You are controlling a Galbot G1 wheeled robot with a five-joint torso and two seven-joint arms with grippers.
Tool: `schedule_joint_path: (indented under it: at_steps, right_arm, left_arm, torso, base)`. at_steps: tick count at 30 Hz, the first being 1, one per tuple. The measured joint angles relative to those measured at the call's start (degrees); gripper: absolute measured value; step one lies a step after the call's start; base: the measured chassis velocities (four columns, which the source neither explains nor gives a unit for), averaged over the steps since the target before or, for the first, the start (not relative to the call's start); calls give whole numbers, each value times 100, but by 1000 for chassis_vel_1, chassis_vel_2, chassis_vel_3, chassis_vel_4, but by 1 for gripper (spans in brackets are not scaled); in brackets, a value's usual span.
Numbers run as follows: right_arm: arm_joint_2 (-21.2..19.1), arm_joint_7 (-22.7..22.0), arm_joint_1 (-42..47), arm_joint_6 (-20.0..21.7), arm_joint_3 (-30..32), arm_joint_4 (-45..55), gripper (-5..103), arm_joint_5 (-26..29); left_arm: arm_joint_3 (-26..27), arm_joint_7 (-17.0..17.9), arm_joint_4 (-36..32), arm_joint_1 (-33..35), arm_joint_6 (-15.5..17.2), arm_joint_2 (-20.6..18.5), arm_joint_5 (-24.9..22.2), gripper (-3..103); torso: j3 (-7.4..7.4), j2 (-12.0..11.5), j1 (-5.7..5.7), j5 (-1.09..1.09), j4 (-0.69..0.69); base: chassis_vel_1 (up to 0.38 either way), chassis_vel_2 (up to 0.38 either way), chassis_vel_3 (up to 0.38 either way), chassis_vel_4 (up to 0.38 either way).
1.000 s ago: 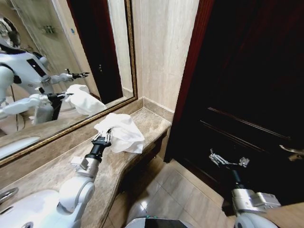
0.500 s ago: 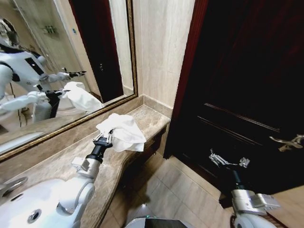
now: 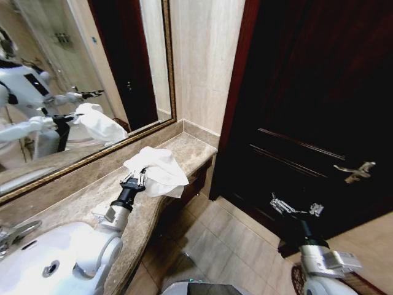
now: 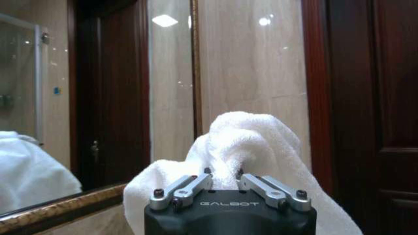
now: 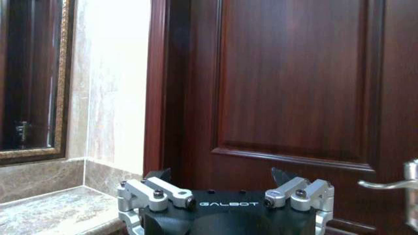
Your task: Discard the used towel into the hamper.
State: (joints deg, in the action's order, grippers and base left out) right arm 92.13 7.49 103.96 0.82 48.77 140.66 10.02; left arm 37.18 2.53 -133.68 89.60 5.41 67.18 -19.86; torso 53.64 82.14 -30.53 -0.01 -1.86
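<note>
A white towel (image 3: pixel 158 172) is gripped in the closed left hand (image 3: pixel 136 179) above the surface (image 3: pixel 184 150); the right hand (image 3: pixel 295 209) is held open, empty, near a door (image 3: pixel 319 110).

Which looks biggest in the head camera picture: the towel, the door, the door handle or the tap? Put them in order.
1. Dark wooden door, easily the biggest.
2. White towel, shut in the left gripper.
3. Door handle and tap look alike, so no ranking; the tap is cut off by the edge.

Marble counter (image 3: pixel 184 153), mirror (image 3: pixel 73 92), dark door (image 3: pixel 319 110)
</note>
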Motion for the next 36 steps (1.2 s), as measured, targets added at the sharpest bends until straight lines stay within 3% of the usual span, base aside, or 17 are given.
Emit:
schedule_joint_path:
  at_steps: [36]
  right_arm:
    - [0,50,158,-211,17,104,100,-52]
  left_arm:
    - [16,-159,-97,174,-149,20,117,7]
  torso:
    - [0,0,1,-1,0]
  base:
    - [-35,-176,-171,-30]
